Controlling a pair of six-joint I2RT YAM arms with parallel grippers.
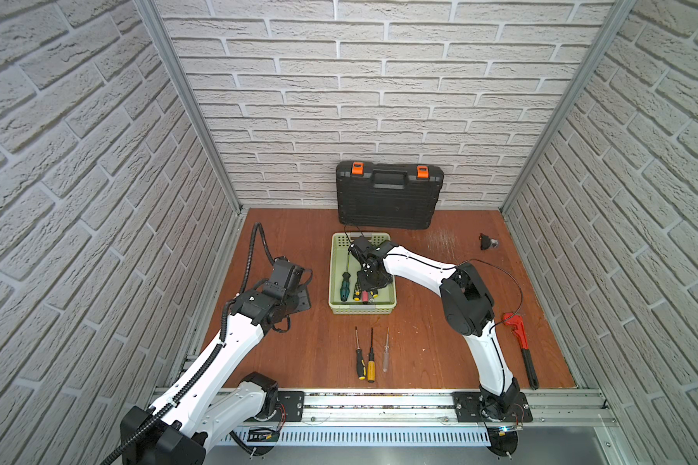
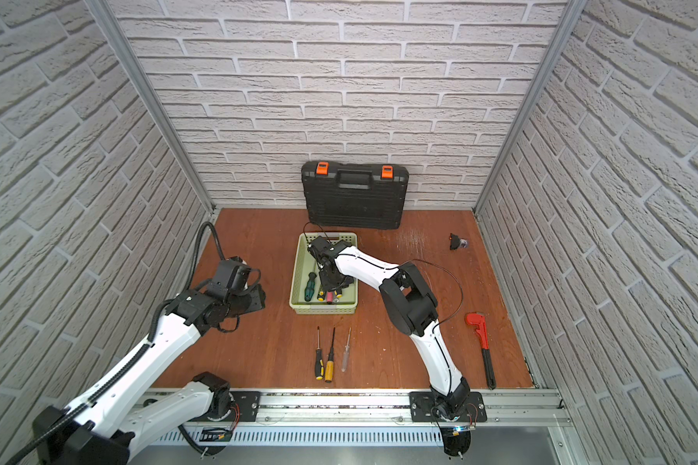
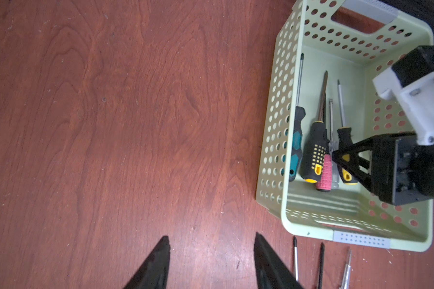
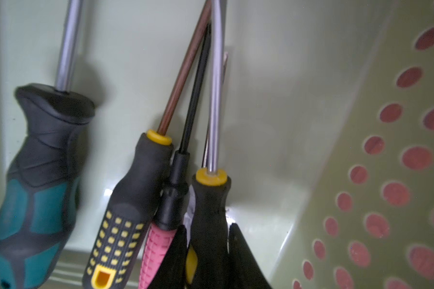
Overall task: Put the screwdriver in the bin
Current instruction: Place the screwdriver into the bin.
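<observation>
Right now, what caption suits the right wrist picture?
Right gripper holds a black-and-yellow screwdriver beside other screwdrivers inside the green bin.

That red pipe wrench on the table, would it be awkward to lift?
Probably heavy for its size; the red pipe wrench looks metal. Its bulky head sits at one end, so lifted by the black handle it may tip. Lying flat, it seems unlikely to roll.

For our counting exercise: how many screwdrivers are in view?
8. Five in the bin: teal-handled, dotted black-yellow, pink-handled, clear-handled, and a slim black-yellow one held by the right gripper. Three on the table: black-and-yellow, yellow-handled, transparent. The gripper may hide more.
</observation>
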